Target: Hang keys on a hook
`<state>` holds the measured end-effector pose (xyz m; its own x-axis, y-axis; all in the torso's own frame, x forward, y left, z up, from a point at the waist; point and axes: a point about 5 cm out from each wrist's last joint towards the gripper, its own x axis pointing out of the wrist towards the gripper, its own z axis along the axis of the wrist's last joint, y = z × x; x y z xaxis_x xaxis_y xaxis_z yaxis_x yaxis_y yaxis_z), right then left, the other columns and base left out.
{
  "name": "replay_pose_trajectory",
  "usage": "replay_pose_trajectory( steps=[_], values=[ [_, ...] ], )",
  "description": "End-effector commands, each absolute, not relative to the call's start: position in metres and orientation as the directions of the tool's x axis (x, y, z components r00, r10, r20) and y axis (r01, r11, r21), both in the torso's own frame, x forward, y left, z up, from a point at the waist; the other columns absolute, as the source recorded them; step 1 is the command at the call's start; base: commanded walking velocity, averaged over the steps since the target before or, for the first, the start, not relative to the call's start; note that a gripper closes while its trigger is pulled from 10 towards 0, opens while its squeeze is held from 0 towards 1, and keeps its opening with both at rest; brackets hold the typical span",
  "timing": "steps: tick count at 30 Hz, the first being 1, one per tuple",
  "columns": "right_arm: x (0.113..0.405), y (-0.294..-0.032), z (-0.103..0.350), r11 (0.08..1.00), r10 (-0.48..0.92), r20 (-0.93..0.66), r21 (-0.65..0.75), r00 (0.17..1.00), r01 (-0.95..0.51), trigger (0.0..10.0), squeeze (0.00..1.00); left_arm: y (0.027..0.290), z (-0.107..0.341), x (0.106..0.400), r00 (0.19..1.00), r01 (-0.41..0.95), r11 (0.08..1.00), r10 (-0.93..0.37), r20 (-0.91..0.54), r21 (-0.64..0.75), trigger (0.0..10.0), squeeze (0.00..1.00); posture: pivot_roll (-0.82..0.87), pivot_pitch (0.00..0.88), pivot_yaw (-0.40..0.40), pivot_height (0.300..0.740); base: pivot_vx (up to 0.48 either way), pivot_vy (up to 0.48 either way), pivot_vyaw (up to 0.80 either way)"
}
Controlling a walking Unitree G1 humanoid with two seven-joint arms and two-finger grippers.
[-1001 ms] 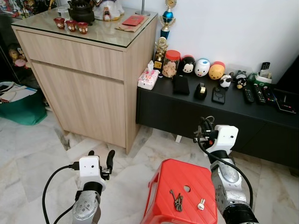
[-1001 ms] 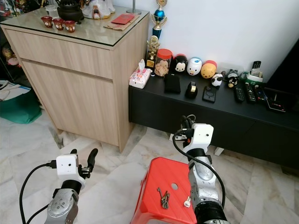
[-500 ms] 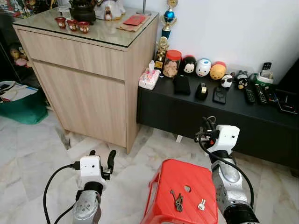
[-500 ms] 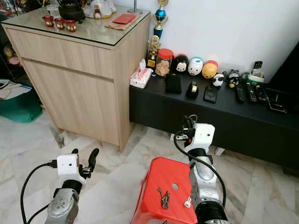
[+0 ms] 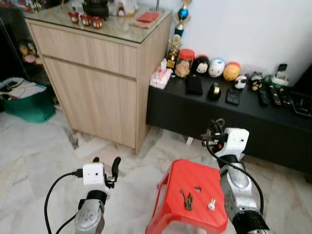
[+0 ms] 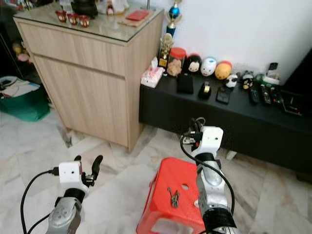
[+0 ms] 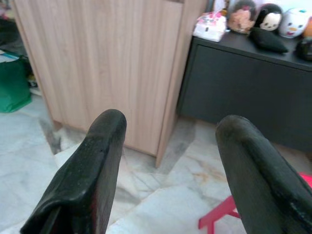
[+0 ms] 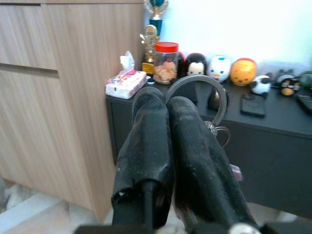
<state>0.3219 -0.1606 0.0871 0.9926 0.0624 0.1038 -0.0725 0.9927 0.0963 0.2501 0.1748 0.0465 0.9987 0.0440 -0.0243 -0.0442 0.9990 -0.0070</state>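
A red stool (image 5: 189,185) on marble floor (image 5: 39,151) — wooden cabinet (image 5: 97,73) beside a black console (image 5: 234,117).

Left tool (image 7: 165,165) — fingers (image 7: 85,173) spread wide — faces a wooden cabinet (image 7: 107,63) beside a black counter (image 7: 253,92).

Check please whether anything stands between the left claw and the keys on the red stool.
Nothing visible does. The left claw is open above the floor, to the left of the stool. The keys lie uncovered on its top. The right claw is shut on a key ring.
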Motion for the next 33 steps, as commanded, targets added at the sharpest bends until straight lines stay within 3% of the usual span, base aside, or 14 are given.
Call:
replay_pose_trajectory(
  steps=[1,33],
  values=[
    [0.3222,-0.1652,0.0862,0.994,0.053,0.093,0.086,0.994,-0.061,10.0,0.00,0.1703,0.0463,0.2509,0.999,-0.028,0.999,0.027,-0.026,-0.021,10.0,0.00,0.05,0.000,-0.104,0.740,-0.277,0.000,0.00],
    [0.3234,-0.1629,0.0825,0.996,0.047,0.069,0.076,0.997,-0.052,10.0,0.00,0.1733,0.0484,0.2540,1.000,-0.018,1.000,0.018,-0.020,-0.013,10.0,0.00,0.06,0.000,-0.102,0.740,-0.279,0.000,0.00]
  ],
)
